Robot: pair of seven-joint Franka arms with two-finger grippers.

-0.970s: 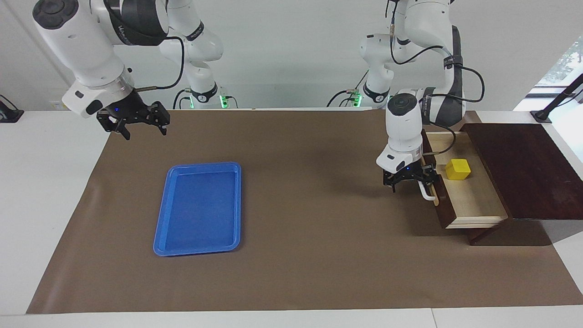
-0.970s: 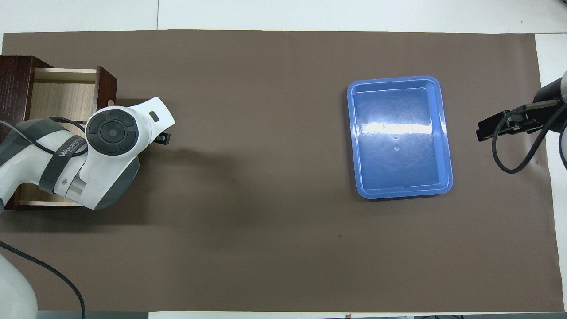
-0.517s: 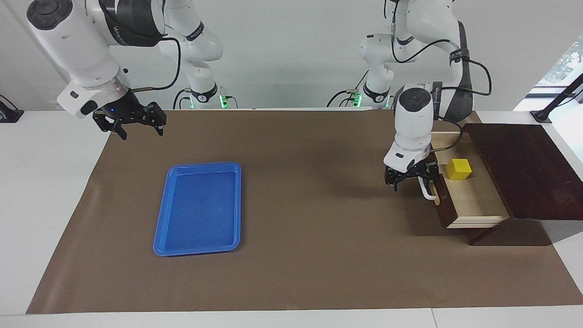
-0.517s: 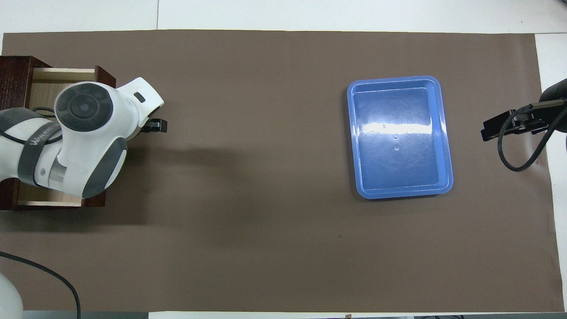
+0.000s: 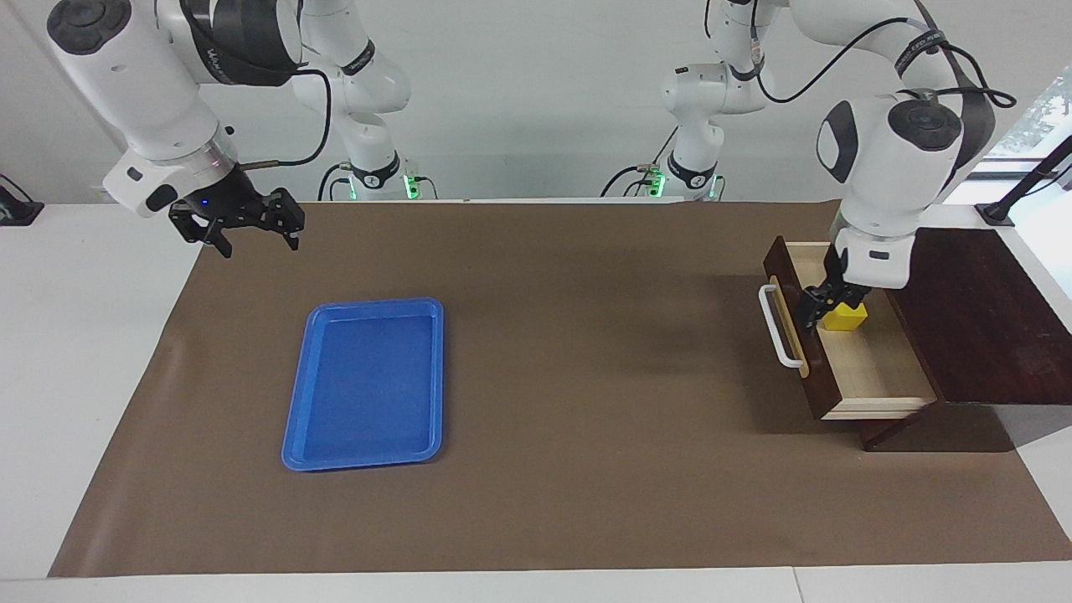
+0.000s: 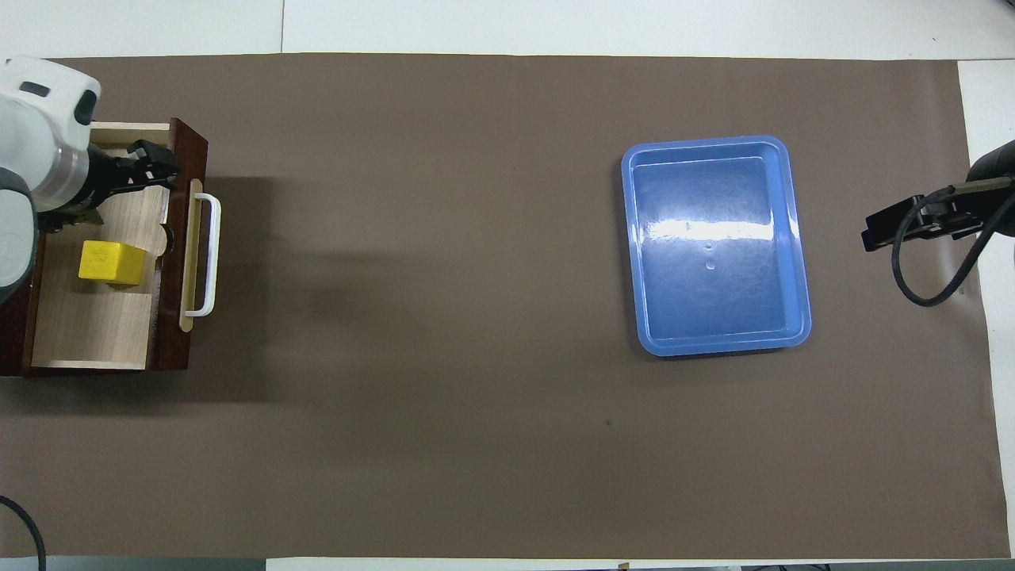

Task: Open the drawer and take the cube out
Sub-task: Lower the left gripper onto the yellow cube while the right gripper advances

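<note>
The drawer [image 5: 854, 356] stands pulled open at the table's edge on the left arm's end, and the yellow cube [image 5: 842, 316] sits on its pale floor just inside the drawer front. The left gripper [image 5: 825, 308] hangs over the drawer front, to one side of the cube, fingers apart, not yet around it. The right gripper [image 5: 249, 229], fingers apart, waits over the mat's edge near the blue tray [image 5: 366, 382]. A descent too close to the drawer front could strike it or nudge the cube aside.
</note>
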